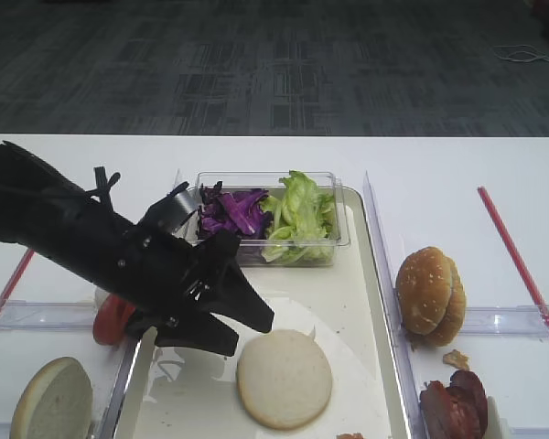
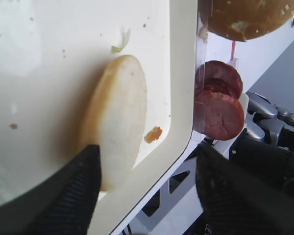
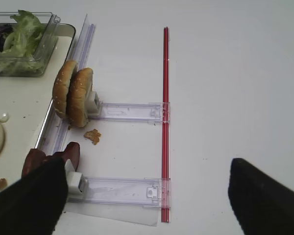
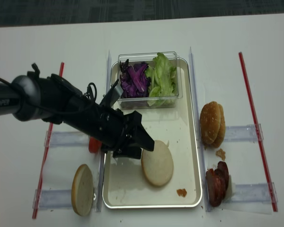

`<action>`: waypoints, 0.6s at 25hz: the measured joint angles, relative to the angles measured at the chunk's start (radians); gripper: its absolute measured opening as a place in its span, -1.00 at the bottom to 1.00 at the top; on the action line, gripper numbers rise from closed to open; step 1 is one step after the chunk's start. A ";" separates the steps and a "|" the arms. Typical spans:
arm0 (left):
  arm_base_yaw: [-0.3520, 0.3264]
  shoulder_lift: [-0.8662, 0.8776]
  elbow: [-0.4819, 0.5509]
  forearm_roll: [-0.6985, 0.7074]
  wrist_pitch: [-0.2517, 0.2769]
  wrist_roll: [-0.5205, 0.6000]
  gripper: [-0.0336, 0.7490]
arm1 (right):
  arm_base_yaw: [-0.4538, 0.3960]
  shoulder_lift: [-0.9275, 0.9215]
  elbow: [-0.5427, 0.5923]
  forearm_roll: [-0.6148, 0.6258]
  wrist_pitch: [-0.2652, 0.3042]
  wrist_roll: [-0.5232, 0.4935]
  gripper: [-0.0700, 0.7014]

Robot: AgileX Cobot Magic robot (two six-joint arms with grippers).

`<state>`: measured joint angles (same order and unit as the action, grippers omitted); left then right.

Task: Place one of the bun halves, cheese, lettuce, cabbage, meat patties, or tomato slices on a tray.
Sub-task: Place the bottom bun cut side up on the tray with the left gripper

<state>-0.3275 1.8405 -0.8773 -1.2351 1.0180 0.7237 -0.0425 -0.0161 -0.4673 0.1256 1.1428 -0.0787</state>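
Step in hand, as you would judge it: release. The pale bun half [image 1: 285, 379] lies flat on the tray [image 1: 366, 302], lower centre of the overhead frame, with nothing on top of it.

Left claw [image 1: 247, 327]: fingers part open, holding nothing. In the left wrist view the bun half [image 2: 118, 117] sits in the gap between the two black fingertips [image 2: 83, 181]; the left one looks to be at or just beside the bun's near edge, and you cannot tell whether it touches. The other fingertip stands clear, over the tray's rim.

Right claw [image 3: 147, 196]: only its two dark fingertips show, at the lower corners of its own wrist view, well apart, over bare tabletop [image 3: 225, 73], empty.

Next move, your call: lift the left claw straight up and back toward the left of the frame, so that the fingertip does not drag the bun half. Mind the clear box [image 1: 334, 240] of cabbage [image 1: 233, 212] and lettuce [image 1: 302, 215] just above the arm in frame.
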 joint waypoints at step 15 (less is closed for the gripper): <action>0.000 -0.041 -0.145 0.288 0.018 -0.214 0.12 | 0.000 0.000 0.000 0.000 0.000 0.000 0.98</action>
<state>-0.3275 1.7992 -1.0220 -0.9474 1.0361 0.5092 -0.0425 -0.0161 -0.4673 0.1256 1.1428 -0.0787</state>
